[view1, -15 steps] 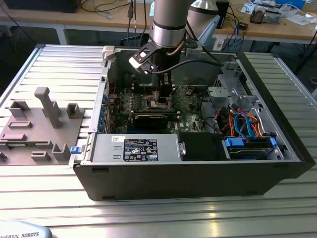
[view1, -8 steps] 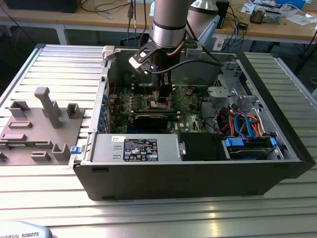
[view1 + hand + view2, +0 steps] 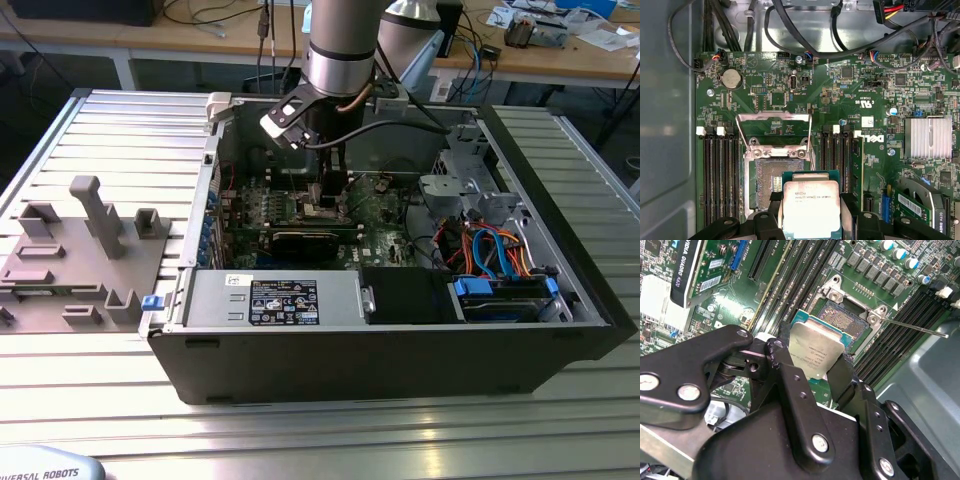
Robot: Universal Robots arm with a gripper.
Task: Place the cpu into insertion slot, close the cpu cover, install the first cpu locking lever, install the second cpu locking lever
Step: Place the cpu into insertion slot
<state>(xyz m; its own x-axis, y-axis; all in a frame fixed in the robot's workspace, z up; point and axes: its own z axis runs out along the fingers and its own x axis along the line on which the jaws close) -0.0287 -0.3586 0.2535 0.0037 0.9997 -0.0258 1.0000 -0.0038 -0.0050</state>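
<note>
The gripper (image 3: 810, 365) clamps the cpu (image 3: 814, 347) between its jaws by two opposite edges. The slot (image 3: 769, 182) lies uncovered just ahead of the jaws, partly overlapped by the cpu. The cover (image 3: 774, 131) stands raised beyond the slot.

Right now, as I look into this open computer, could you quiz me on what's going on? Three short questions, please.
1. True or false: the claw grips the cpu by its edges.
2. The cpu cover is: A) shut flat over the socket, B) raised open, C) bent in half.
3. Fill in: the insertion slot has its contacts bare, so it is ____ (filled/empty).

Key: 1 true; 2 B; 3 empty.
</note>
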